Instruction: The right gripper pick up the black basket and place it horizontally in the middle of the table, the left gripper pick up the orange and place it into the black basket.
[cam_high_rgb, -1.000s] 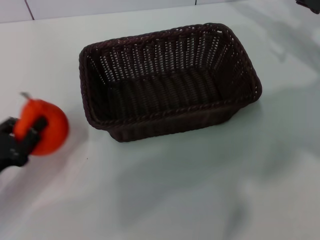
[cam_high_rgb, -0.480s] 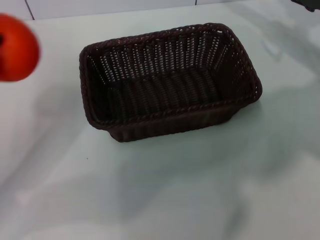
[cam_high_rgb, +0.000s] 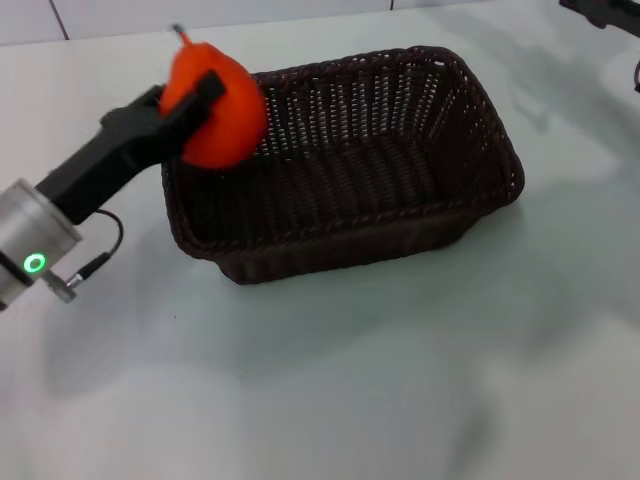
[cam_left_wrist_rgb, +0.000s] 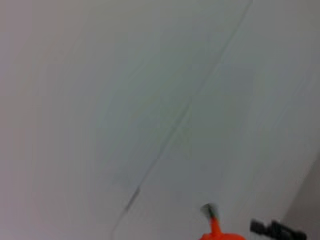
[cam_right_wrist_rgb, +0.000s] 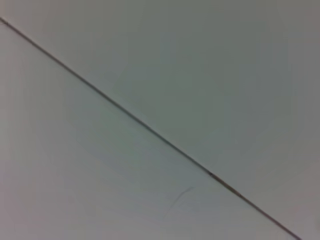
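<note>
The black basket (cam_high_rgb: 345, 165) lies lengthwise across the middle of the white table (cam_high_rgb: 380, 380), empty inside. My left gripper (cam_high_rgb: 205, 105) is shut on the orange (cam_high_rgb: 222, 115) and holds it in the air over the basket's left end, above the rim. The orange's stem tip also shows in the left wrist view (cam_left_wrist_rgb: 216, 231). My right gripper (cam_high_rgb: 605, 12) is parked at the far right top corner, away from the basket; only a part of it shows.
A thin cable (cam_high_rgb: 100, 255) hangs from my left wrist just left of the basket. A seam line runs across the surface behind the table in the right wrist view (cam_right_wrist_rgb: 150, 131).
My left gripper has carried the orange up from the table's left side and across to the right, to a spot above the basket's left end. The basket has not moved.
</note>
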